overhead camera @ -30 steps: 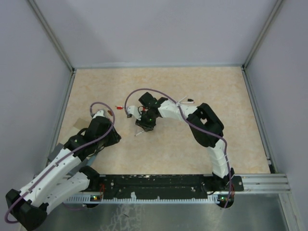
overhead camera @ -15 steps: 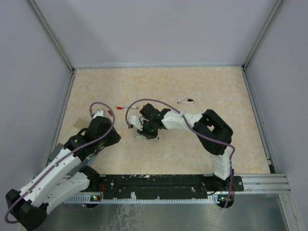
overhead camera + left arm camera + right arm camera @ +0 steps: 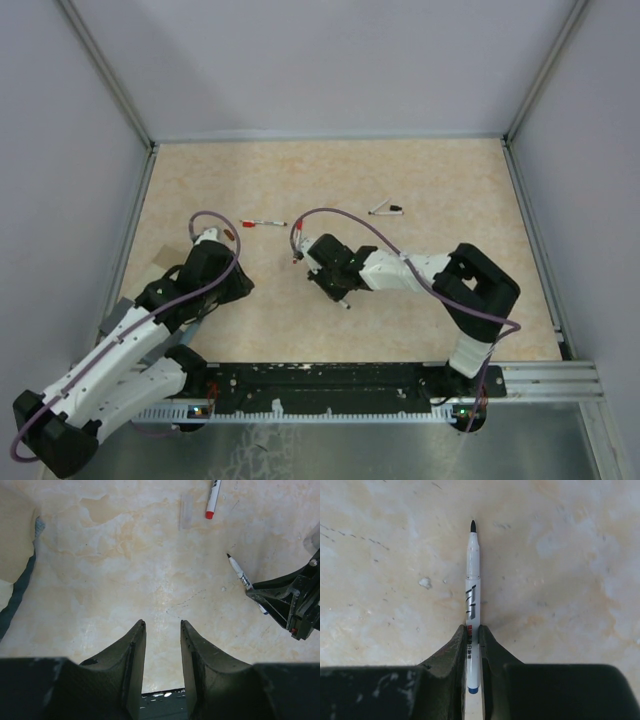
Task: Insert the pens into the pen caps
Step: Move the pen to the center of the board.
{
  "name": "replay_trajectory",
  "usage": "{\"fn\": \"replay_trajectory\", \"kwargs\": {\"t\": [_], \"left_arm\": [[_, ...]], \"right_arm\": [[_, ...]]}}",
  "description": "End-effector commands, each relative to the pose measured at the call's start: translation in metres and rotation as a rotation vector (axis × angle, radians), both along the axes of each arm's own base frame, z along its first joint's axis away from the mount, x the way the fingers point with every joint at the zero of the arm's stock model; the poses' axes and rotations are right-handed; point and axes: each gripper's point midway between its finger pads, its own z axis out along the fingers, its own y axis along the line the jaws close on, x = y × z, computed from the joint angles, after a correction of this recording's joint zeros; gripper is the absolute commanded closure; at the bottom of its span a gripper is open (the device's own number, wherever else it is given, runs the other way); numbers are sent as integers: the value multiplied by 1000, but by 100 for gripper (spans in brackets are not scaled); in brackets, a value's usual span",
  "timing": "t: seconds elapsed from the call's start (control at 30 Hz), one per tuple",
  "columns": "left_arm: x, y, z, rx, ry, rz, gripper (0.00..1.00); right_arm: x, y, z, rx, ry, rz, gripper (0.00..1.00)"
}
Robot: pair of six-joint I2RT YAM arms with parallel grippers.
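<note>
My right gripper is shut on a white pen with a blue rear end and a bare dark tip. The pen points forward from the jaws, low over the table. In the top view this gripper is mid-table, with the pen's rear end sticking out toward the near side. My left gripper is open and empty over bare table; it sits at the left in the top view. A red-ended pen lies beyond it and also shows in the left wrist view. No loose cap is clearly visible.
Another pen with a black end lies at the far right of centre. A faint clear strip lies beside the red-ended pen. The right gripper with its pen shows at the right of the left wrist view. Grey walls enclose the table.
My right gripper has moved nearer and rightward from the table's centre, turning with the pen in it. The black-ended pen, in view a second ago, still shows. The left arm has not moved.
</note>
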Motion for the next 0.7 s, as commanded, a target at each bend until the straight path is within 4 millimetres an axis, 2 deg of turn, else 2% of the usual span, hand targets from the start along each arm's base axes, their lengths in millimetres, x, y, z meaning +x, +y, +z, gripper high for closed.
{"fn": "replay_trajectory", "kwargs": {"t": [0.0, 0.23, 0.43, 0.57, 0.67], "left_arm": [[4, -12, 0, -42, -5, -29, 60], [9, -30, -3, -82, -6, -101, 57], [11, -41, -17, -89, 43, -136, 57], [21, -28, -21, -16, 43, -67, 55], [31, -8, -21, 112, 82, -17, 53]], "right_arm": [[-3, -14, 20, 91, 10, -312, 95], [-26, -5, 25, 319, 134, -495, 94], [-26, -12, 34, 417, 137, -615, 93], [-25, -28, 39, 404, 93, -666, 92], [-26, -43, 36, 346, 64, -683, 89]]}}
